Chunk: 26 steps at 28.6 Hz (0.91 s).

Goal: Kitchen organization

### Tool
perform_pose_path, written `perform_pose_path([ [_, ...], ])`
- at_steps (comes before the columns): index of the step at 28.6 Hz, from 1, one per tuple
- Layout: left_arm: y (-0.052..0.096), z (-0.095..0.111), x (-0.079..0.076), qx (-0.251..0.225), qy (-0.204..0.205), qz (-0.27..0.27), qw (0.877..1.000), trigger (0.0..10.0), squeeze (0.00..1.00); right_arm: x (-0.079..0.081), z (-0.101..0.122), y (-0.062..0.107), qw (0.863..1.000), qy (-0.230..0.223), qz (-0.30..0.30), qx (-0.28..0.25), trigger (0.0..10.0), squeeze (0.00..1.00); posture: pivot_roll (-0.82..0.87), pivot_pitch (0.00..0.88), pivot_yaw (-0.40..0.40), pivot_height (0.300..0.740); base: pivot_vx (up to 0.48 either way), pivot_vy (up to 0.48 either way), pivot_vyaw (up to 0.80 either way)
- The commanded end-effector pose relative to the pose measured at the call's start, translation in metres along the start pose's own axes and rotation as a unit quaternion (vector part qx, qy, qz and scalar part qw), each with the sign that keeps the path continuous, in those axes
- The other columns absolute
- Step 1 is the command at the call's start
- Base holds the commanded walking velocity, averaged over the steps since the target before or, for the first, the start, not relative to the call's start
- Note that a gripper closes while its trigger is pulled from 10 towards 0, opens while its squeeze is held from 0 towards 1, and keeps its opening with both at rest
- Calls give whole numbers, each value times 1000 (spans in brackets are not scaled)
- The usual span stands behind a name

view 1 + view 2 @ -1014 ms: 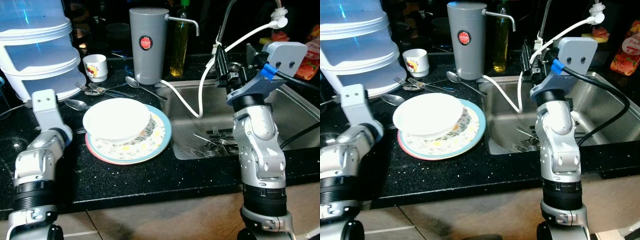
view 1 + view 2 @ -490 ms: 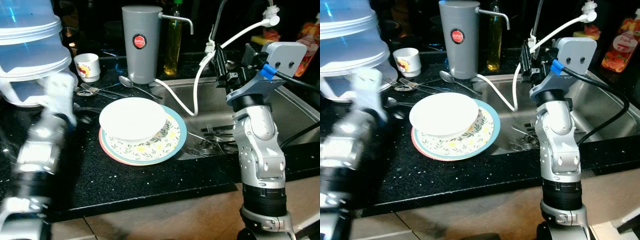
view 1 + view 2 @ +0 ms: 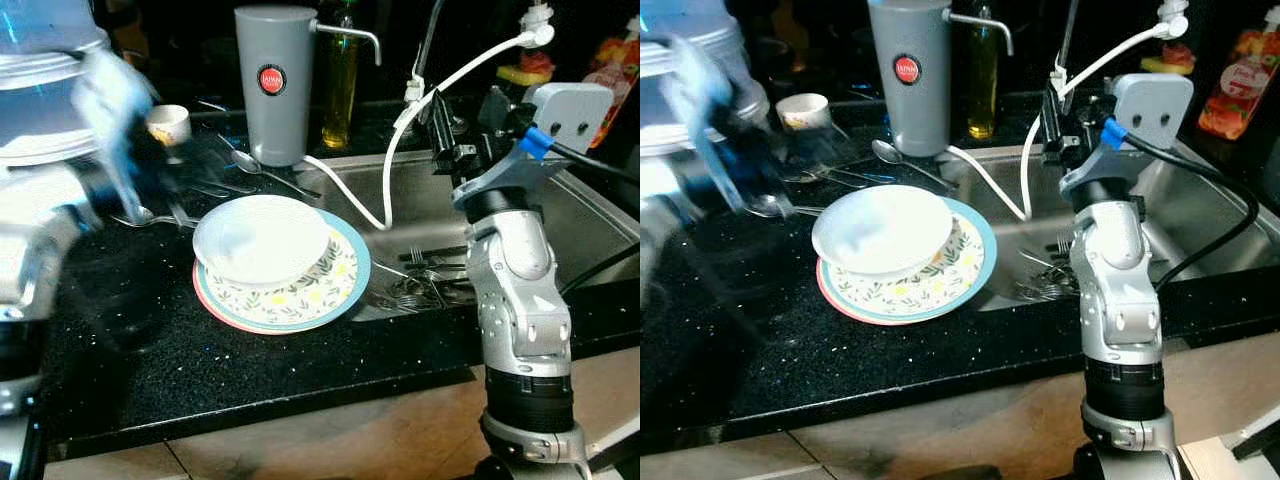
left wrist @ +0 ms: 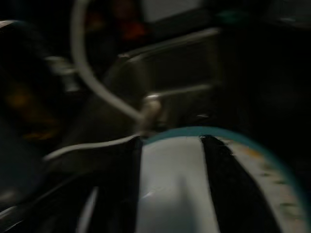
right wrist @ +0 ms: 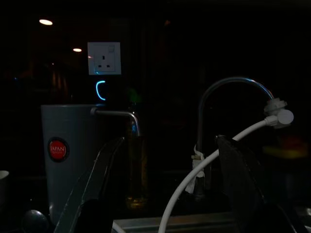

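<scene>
Since the earlier frame the left arm has swung up from low beside the counter and is now smearing across the far left as a motion-blurred streak, its left gripper lying beyond the near rim of the floral plate and to that plate's left; whether its fingers are spread or pressed together cannot be told from the blur. The left wrist view is looking along two dark fingers sideways across the white bowl towards the sink, which is sitting on the floral plate on the black counter. The right gripper is hovering above the steel sink, fingers spread apart and holding nothing, well to the right of the bowl and plate. Directly ahead of it are standing the grey dispenser, an oil bottle and the curved tap with its white hose. Below the right gripper, cutlery is lying in the sink. Spoons and forks are lying on the counter between the left gripper and the dispenser, beside a small cup.
</scene>
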<state>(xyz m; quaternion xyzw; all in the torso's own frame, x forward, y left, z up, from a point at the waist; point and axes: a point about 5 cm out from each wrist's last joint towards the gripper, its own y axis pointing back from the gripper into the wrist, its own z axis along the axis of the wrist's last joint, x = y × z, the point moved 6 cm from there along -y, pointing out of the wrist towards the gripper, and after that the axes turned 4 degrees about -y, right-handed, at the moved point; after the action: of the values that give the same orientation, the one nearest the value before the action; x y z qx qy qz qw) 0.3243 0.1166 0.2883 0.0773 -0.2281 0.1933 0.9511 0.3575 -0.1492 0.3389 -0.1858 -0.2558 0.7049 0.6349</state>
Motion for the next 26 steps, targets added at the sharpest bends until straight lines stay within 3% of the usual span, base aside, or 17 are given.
perform_pose_path([
  [1, 1, 4, -9, 4, -11, -35, 999, 10000, 1000, 2, -1, -1, 1000, -2, 5, 3, 10000, 0, 30, 0, 1, 740, 0, 0, 0],
  [2, -1, 5, -18, 5, -15, -63, 998, 10000, 1000, 2, -1, -1, 1000, -1, 5, 3, 10000, 0, 28, 0, 1, 740, 0, 0, 0],
  [4, -1, 5, -18, 5, -15, -63, 998, 10000, 1000, 2, -1, -1, 1000, -1, 5, 3, 10000, 0, 28, 0, 1, 740, 0, 0, 0],
  [5, 0, 4, -27, 11, -23, -98, 995, 10000, 1000, 2, -1, -1, 1000, -1, 5, 4, 10000, 0, 25, 0, 2, 740, 0, 0, 0],
  [6, 0, 4, -27, 11, -23, -98, 995, 10000, 1000, 2, -1, -1, 1000, -1, 5, 4, 10000, 0, 25, 0, 2, 740, 0, 0, 0],
  [7, 3, 6, -36, 15, -30, -132, 991, 10000, 808, 1, -2, 0, 1000, 0, 7, 5, 10000, 0, 29, 0, 1, 740, 0, 0, 0],
  [8, 3, 6, -36, 15, -30, -132, 991, 10000, 808, 1, -2, 0, 1000, 0, 7, 5, 10000, 0, 29, 0, 1, 740, 0, 0, 0],
  [9, 10, 11, -42, 16, -33, -163, 986, 10000, 0, 3, -3, 0, 1000, -1, 10, 8, 10000, 0, 29, 0, 1, 740, 0, 0, 0],
  [12, 23, 16, -52, 28, -42, -217, 975, 10000, 0, 20, -13, 4, 997, -11, 62, 35, 10000, 0, 35, 0, -1, 740, 0, 0, 0],
  [16, 33, -1, -67, 81, -59, -257, 961, 10000, 0, 49, -29, 18, 982, 22, 171, 78, 10000, 0, 39, 0, -7, 740, 0, 0, 0],
  [17, 36, -18, -66, 121, -85, -252, 956, 10000, 0, 58, -38, 29, 968, 40, 224, 105, 10000, 0, 41, 0, -10, 740, 0, 0, 0],
  [18, 36, -18, -66, 121, -85, -252, 956, 10000, 0, 58, -38, 29, 968, 40, 224, 105, 10000, 0, 41, 0, -10, 740, 0, 0, 0],
  [21, 38, -34, -65, 155, -108, -244, 951, 10000, 0, 63, -49, 44, 947, 72, 283, 134, 10000, 0, 42, 0, -13, 740, 0, 0, 0],
  [22, 38, -34, -65, 155, -108, -244, 951, 10000, 0, 63, -49, 44, 947, 72, 283, 134, 10000, 0, 42, 0, -13, 740, 0, 0, 0],
  [23, 34, -39, -62, 160, -116, -231, 953, 10000, 0, 65, -53, 52, 935, 87, 310, 149, 10000, 0, 40, 0, -16, 740, 0, 0, 0],
  [25, 34, -39, -62, 160, -116, -231, 953, 10000, 0, 65, -53, 52, 935, 87, 310, 149, 10000, 0, 40, 0, -16, 740, 0, 0, 0],
  [26, 31, -45, -59, 168, -123, -218, 954, 10000, 0, 65, -57, 58, 925, 94, 329, 164, 10000, 0, 40, 0, -16, 740, 0, 0, 0],
])
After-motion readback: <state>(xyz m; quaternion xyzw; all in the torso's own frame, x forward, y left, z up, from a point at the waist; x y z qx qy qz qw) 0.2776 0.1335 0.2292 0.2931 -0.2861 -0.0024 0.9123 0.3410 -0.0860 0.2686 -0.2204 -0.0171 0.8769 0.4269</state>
